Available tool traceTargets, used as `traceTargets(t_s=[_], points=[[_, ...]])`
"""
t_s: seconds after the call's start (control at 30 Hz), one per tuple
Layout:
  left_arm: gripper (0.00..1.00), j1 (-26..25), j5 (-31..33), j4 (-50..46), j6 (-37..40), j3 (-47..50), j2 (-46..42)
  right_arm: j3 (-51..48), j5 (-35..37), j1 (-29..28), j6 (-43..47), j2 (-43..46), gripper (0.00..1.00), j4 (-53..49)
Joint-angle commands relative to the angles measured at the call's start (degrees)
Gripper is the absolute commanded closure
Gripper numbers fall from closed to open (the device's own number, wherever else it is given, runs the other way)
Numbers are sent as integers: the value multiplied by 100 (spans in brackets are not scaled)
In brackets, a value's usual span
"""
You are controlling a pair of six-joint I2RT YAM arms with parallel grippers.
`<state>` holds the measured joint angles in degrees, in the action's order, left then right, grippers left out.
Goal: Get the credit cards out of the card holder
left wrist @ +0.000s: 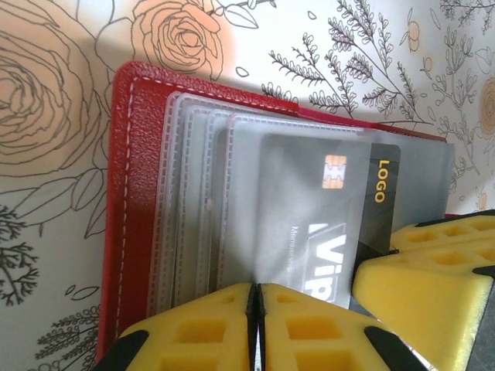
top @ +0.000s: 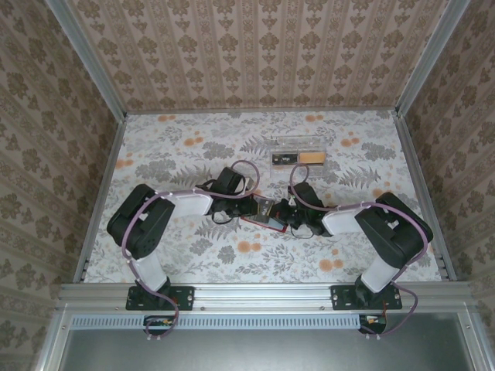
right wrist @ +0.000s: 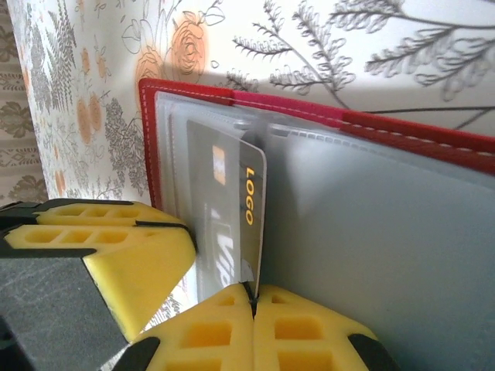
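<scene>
Red card holder (left wrist: pixel 135 193) lay open on floral surface (top: pixel 178 154), near centre, between both arms. Clear plastic sleeves (left wrist: pixel 193 201) overlapped across red cover. Dark card (left wrist: pixel 309 216) with chip, "LOGO" and "VIP" print stuck partway out of one sleeve. At sleeve edge, left tool (left wrist: pixel 256 328) clenched on it. At card's exposed edge, right tool (right wrist: pixel 253 325) clenched on card. Clear box (top: pixel 298 152) sat farther back on surface, well apart.
</scene>
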<state>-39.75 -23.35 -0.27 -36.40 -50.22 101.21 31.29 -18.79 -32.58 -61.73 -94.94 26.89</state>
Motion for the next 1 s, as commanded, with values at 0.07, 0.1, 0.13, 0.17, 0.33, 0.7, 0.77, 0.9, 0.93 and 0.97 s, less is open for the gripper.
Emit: traceTargets(t_s=[0.07,0.1,0.13,0.17,0.33,0.7,0.77,0.9,0.93,0.97], points=[[90,84,218,-421,-71,11,224,-551,-40,244,-177,-10,100,185],[90,85,222,-421,-68,12,224,-608,-72,289,-182,8,100,233],[90,94,226,-429,-77,12,216,-678,-101,328,-192,33,100,278],[90,98,235,-436,-71,5,216,-741,-124,358,-190,88,100,294],[90,108,211,-439,-60,-3,189,-1021,-109,545,-91,597,100,41],[84,73,1,-357,-42,-62,-221,-1135,179,861,610,3106,100,-2220],[79,31,-44,-343,-19,-100,-416,-908,384,867,906,3688,100,-2954],[58,-47,3,-410,19,-153,-971,-153,777,860,1701,4429,100,-4263],[51,-60,50,-434,26,-148,-1141,77,835,859,1939,4436,100,-4504],[45,-81,109,-479,20,-131,-1338,350,871,860,2193,4388,100,-4732]])
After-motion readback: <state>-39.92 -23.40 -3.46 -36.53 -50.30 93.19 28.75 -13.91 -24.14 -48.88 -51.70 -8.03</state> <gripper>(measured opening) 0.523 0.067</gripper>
